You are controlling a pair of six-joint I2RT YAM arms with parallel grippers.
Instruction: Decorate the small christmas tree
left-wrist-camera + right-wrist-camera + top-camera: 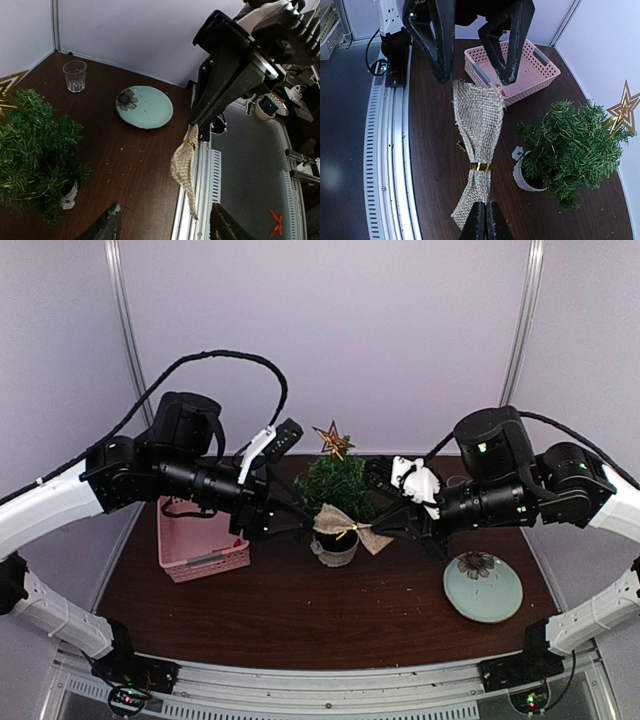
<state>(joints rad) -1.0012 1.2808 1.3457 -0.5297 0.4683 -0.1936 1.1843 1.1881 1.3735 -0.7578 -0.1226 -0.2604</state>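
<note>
The small christmas tree point(340, 483) stands mid-table in a white pot point(335, 552), with a gold star point(333, 440) on top. A burlap bow point(350, 528) with a gold band hangs in front of the tree, above the table. My right gripper point(486, 206) is shut on one end of the burlap bow point(479, 120). My left gripper point(165, 207) is open, and the other end of the bow point(184, 160) hangs free between its spread fingers point(440, 55). The tree point(572, 142) is to the right in the right wrist view and to the left in the left wrist view point(35, 150).
A pink basket point(200, 545) sits at the left of the table, under the left arm. A pale green plate point(483, 586) lies at the front right. A drinking glass point(75, 75) stands near the back wall. The metal rail point(390, 165) runs along the table's near edge.
</note>
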